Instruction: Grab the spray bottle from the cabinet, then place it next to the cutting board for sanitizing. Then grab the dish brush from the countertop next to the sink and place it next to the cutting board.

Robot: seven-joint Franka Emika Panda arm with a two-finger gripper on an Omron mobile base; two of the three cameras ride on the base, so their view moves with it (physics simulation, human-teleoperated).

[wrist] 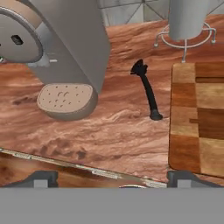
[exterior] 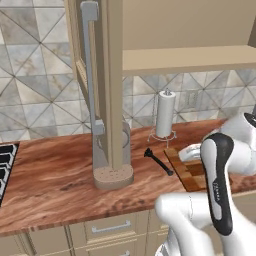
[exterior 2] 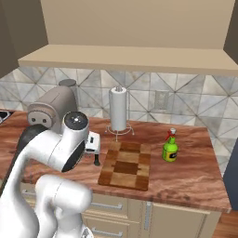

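The black dish brush (wrist: 146, 89) lies on the reddish-brown countertop (wrist: 109, 127), just left of the checkered cutting board (wrist: 199, 118), bristly head toward the wall. My gripper (wrist: 113, 179) hangs open above the counter's front part, short of the brush, with nothing between its fingers. From the right base view the gripper (exterior 2: 95, 151) sits at the cutting board's (exterior 2: 125, 165) left edge. The yellow-green spray bottle (exterior 2: 170, 148) stands upright on the counter just right of the board. The brush (exterior: 159, 161) shows beside the board (exterior: 192, 175) in the left base view. The cabinet's door (exterior: 90, 65) stands swung out.
A grey appliance (wrist: 65, 43) with a round beige foot stands left of the brush. A white paper-towel roll (exterior 2: 118, 109) on a wire stand is behind the board. The cabinet shelf (exterior 2: 125, 58) overhangs the counter. A dark stove (exterior: 5, 167) lies far left.
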